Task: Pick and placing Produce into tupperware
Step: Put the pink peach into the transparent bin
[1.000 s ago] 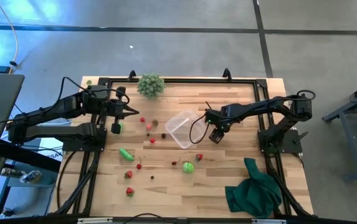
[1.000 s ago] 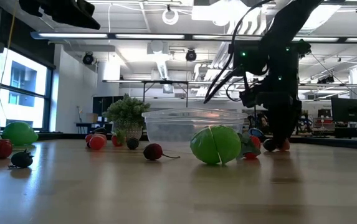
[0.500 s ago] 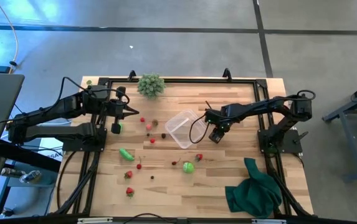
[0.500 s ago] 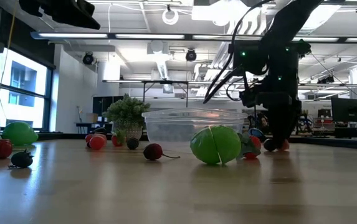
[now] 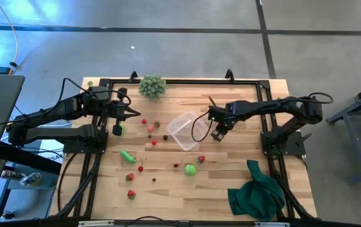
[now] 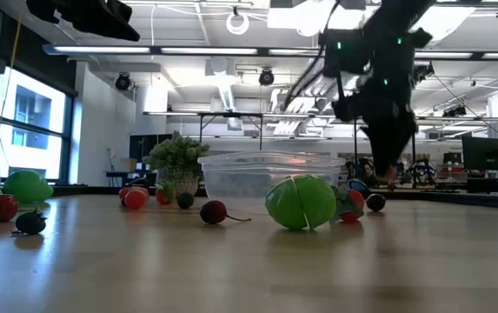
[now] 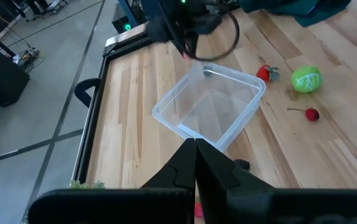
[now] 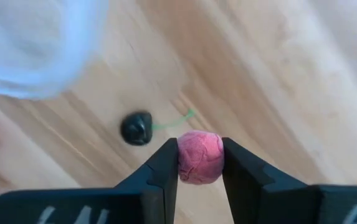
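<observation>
Right hand [image 8: 200, 163]: fingers pinching a small pink-red berry [image 8: 200, 157], lifted clear of the surface [image 5: 230, 183]. Directly below the hand: a dark cherry [image 8: 136, 128] with green stem, lying loose on the wood. Just beside the hand, toward the middle of the surface: the tupperware [image 5: 184, 130], clear, upright, seemingly empty, its rim near the fingers. In front of the tupperware: a green ball and a red strawberry; past it from the hand: further red pieces and a green oblong piece [image 5: 127, 156], some close together. Elsewhere: a bushy green clump [image 5: 152, 85] at the back edge and a green cloth [image 5: 256, 194] at the front corner. Left hand [image 5: 141, 114]: fingers pressed together, empty, waiting across the surface. Risks, as judged: the berry is round and gripped only at its sides, so it may roll out during transfer; a low approach could knock the light tupperware aside; a release too near the rim could bounce the berry back out.
</observation>
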Robot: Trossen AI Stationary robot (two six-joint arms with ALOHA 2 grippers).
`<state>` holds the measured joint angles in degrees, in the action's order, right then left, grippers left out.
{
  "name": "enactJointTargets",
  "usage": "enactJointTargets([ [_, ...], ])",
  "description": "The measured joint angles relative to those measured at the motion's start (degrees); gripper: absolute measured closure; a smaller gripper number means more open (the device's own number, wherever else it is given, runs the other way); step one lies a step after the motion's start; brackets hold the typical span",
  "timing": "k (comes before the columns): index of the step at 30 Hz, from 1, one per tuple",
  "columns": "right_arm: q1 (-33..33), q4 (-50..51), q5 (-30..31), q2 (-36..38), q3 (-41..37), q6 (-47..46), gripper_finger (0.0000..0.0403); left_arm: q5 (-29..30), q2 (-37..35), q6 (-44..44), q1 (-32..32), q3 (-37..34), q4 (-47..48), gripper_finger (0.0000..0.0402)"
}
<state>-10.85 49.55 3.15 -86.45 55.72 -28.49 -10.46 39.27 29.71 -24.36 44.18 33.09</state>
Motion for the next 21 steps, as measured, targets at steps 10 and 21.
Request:
enactJointTargets([
  [10, 0.00, -10.11, 0.26, 2.19, 15.30, 4.25, 0.0318, 0.00, 0.00, -0.02, -0.02, 0.00, -0.01, 0.0401],
  [21, -0.02, -8.43, -5.54, -14.25, 25.83, 12.07, 0.0318, 0.00, 0.00, 0.00, 0.00, 0.00, 0.01, 0.0401],
])
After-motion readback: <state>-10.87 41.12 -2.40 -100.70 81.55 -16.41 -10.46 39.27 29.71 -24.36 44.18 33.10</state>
